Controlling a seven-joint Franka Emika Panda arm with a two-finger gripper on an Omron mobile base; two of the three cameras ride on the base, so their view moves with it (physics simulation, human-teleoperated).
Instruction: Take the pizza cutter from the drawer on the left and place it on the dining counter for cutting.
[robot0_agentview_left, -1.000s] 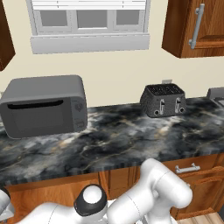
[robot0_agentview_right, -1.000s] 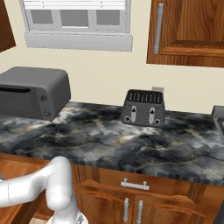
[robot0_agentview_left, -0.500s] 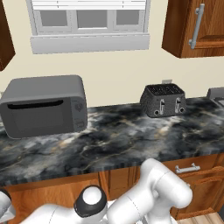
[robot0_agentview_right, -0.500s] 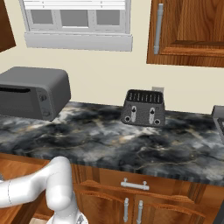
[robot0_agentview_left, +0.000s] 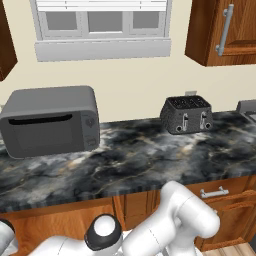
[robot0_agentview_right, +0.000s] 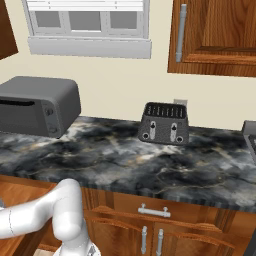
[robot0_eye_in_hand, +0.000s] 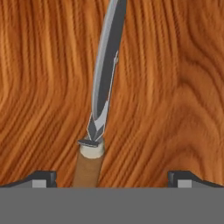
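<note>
No writing is legible. The pincer (robot0_eye_in_hand: 112, 177) stands wide, its tips either side of the pizza cutter (robot0_eye_in_hand: 103, 103): long thin grey metal blade, short brown wooden handle, lying on the drawer's (robot0_eye_in_hand: 43, 87) streaky grained wood floor.

Even flat rendered light – no glare; hand view close-up soft.

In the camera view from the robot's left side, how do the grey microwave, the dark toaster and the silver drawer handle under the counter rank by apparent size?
1. Grey box-shaped microwave, clearly largest.
2. Dark slotted toaster.
3. Short silver bar handle on the wooden drawer front, smallest, even though it sits nearer the camera than the toaster.
</note>
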